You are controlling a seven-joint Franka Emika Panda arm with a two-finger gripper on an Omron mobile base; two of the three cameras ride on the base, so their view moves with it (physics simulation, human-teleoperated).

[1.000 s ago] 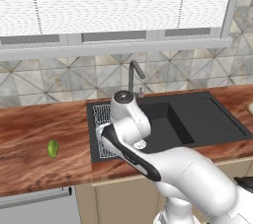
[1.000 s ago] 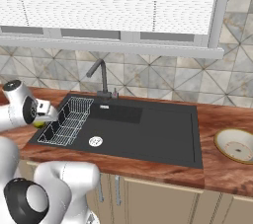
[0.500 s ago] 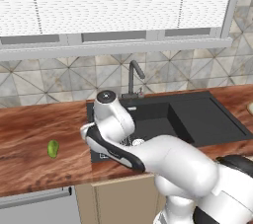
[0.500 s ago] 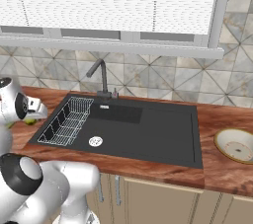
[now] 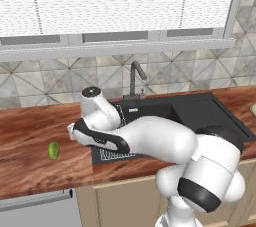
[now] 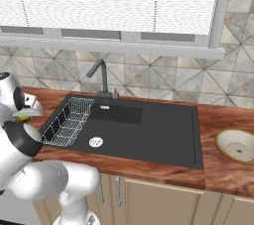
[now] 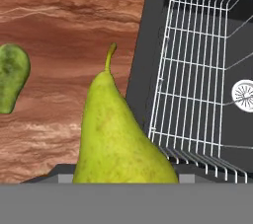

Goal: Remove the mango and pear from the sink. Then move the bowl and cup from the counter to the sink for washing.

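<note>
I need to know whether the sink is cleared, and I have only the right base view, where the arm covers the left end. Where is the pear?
Observer: In the hand view the pear sits right at the fingers, apparently gripped, above where the counter meets the sink rim.
Operator: And the mango?
Observer: The mango lies on the counter, left of the sink and apart from the pear.
</note>
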